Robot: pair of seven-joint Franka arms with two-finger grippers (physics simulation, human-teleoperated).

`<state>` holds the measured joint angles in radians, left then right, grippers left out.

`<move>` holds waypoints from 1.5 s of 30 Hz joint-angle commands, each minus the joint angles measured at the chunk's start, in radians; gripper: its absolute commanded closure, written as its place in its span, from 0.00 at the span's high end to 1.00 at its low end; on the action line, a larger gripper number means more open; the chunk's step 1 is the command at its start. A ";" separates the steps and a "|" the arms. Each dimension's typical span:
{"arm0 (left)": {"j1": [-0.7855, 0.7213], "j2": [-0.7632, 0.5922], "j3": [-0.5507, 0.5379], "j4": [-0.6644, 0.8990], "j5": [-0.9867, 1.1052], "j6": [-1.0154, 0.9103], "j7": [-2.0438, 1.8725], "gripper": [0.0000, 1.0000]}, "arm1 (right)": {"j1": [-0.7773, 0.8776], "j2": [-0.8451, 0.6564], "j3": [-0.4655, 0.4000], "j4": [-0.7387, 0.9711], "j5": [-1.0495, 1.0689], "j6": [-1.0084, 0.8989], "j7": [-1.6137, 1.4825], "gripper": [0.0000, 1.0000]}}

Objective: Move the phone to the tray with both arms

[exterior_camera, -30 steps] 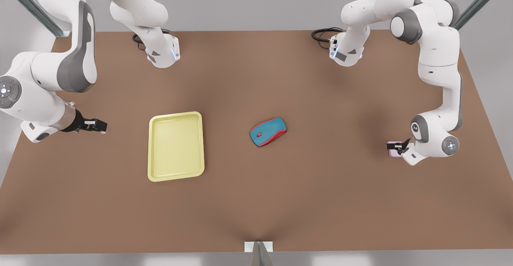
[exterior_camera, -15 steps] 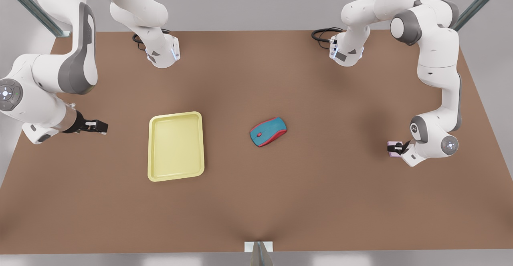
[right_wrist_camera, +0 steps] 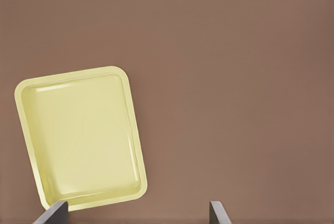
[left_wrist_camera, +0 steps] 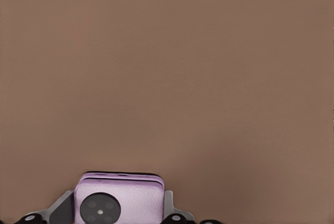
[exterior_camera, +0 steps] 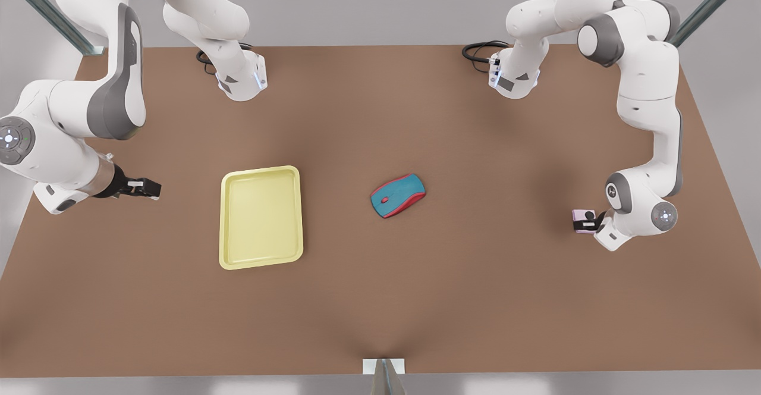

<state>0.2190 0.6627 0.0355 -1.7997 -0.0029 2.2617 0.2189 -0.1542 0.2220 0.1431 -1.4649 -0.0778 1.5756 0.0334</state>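
Since the earlier frames, the left gripper (exterior_camera: pixel 585 222) has stayed nearly where it was, at the phone (exterior_camera: pixel 581 220), while the tray (exterior_camera: pixel 261 217) and the mouse (exterior_camera: pixel 398 196) have kept their places. That gripper is near the table's edge on the front view's right, its fingers closed against the phone's two sides; in the left wrist view the phone (left_wrist_camera: pixel 120 200) sits pinched between them, one black circle on its pale face. The right gripper (exterior_camera: pixel 147 189) hangs near the opposite edge, beside the tray but apart from it, its arm waiting, fingers spread wide with nothing between them. The tray (right_wrist_camera: pixel 81 136) lies flat, well apart from the phone, with the mouse between the two near the table's centre.
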 commanded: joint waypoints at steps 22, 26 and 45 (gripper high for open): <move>-0.058 -0.017 0.000 -0.001 0.001 -0.019 -0.243 0.76 | 0.001 -0.001 0.004 0.001 0.003 -0.002 -0.004 1.00; -0.125 -0.037 0.000 -0.001 0.001 -0.031 -0.352 0.76 | -0.001 -0.001 0.004 0.001 0.003 -0.005 -0.004 1.00; -0.721 0.324 -0.086 0.734 -0.094 -0.340 -1.609 0.76 | -0.015 0.030 -0.007 0.015 -0.002 -0.002 -0.012 1.00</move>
<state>-0.4939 0.9764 -0.0481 -1.0900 -0.0747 1.9615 -0.6637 -0.1661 0.2498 0.1340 -1.4501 -0.0795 1.5742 0.0269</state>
